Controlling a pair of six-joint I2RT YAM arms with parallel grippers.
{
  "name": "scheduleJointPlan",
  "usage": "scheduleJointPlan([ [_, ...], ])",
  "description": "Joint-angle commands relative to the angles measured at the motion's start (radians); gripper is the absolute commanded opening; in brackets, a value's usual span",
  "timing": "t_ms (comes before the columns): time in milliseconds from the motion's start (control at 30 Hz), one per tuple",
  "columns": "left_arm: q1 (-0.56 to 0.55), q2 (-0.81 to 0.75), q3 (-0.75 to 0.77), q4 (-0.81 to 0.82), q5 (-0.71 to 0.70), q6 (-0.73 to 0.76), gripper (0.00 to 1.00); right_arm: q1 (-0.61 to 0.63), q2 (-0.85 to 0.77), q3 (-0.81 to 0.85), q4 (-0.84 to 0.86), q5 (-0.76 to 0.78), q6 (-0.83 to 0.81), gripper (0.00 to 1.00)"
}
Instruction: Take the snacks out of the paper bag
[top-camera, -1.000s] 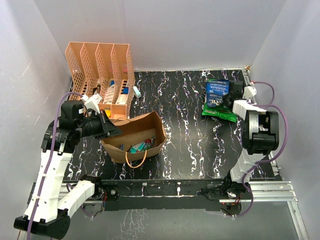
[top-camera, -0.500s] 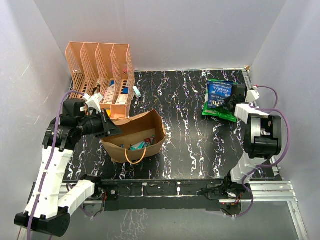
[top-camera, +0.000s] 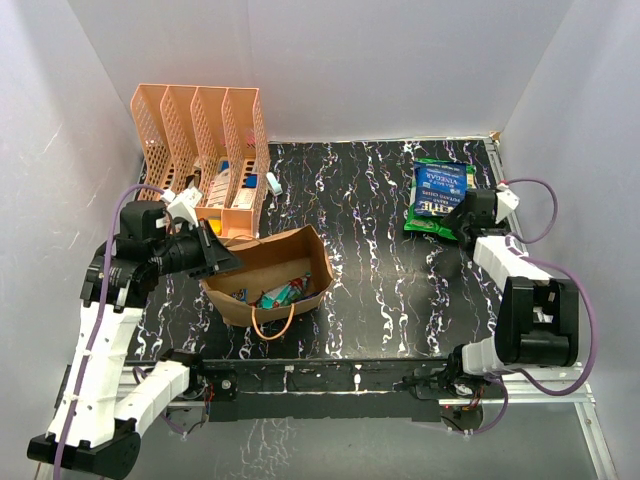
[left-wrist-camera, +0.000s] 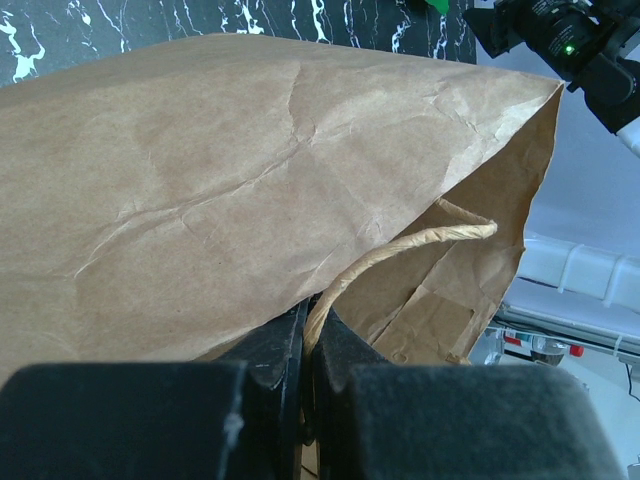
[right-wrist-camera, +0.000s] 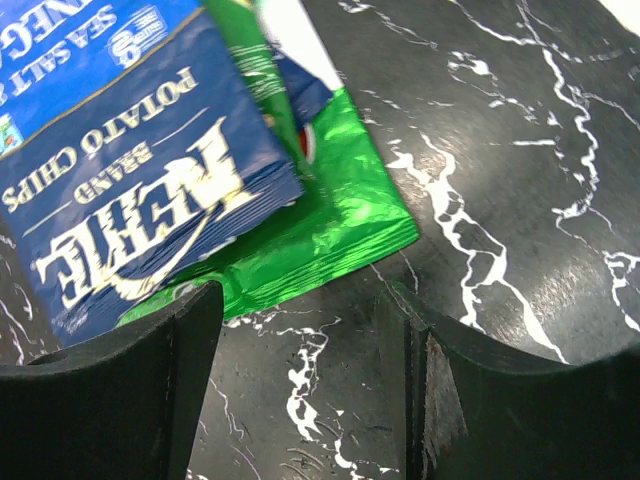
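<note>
The brown paper bag (top-camera: 285, 258) stands open at the left of the table, with teal and red snack packets (top-camera: 282, 292) showing inside. My left gripper (top-camera: 226, 262) is shut on the bag's twisted handle (left-wrist-camera: 420, 242) at the rim, and its fingertips (left-wrist-camera: 345, 345) pinch the paper cord. A dark blue chip packet (top-camera: 437, 188) lies on top of a large green bag (top-camera: 432, 224) at the back right. Just short of them my right gripper (right-wrist-camera: 300, 330) stands open over bare table, near the green bag's (right-wrist-camera: 340, 215) edge and the blue packet (right-wrist-camera: 130, 190).
An orange perforated file organizer (top-camera: 200, 140) with small stationery items stands at the back left, just behind the bag. A small white and blue item (top-camera: 272, 183) lies beside it. White walls close in the table on three sides.
My right gripper has opened and let the dark blue packet drop onto the green bag, then drawn back toward the near side. The left gripper and the bag have stayed put.
</note>
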Motion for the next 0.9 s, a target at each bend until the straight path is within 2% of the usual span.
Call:
scheduleJointPlan([
  [0,0.001,-0.016,0.036,-0.007,0.019,-0.014,0.0,0.112,-0.055,0.03,0.046,0.022,-0.135,0.65],
  [133,0.001,-0.039,0.019,0.017,0.023,-0.038,0.0,0.298,-0.073,0.036,0.066,-0.068,-0.156,0.66],
  [333,0.0,-0.099,-0.046,0.084,0.046,-0.125,0.0,0.592,-0.101,-0.064,0.133,-0.271,-0.077,0.66],
  [433,0.001,-0.138,-0.063,0.1,0.066,-0.165,0.0,0.724,-0.115,-0.058,0.085,-0.262,-0.087,0.67],
  [633,0.001,-0.224,-0.063,0.115,0.14,-0.224,0.0,0.784,-0.217,0.058,-0.031,-0.303,-0.236,0.68],
  [767,0.0,-0.274,-0.061,0.138,0.182,-0.269,0.0,0.796,-0.272,0.209,-0.127,-0.398,-0.345,0.68],
  [867,0.001,-0.31,-0.074,0.163,0.199,-0.305,0.0,0.819,-0.331,0.287,-0.126,-0.501,-0.347,0.69],
])
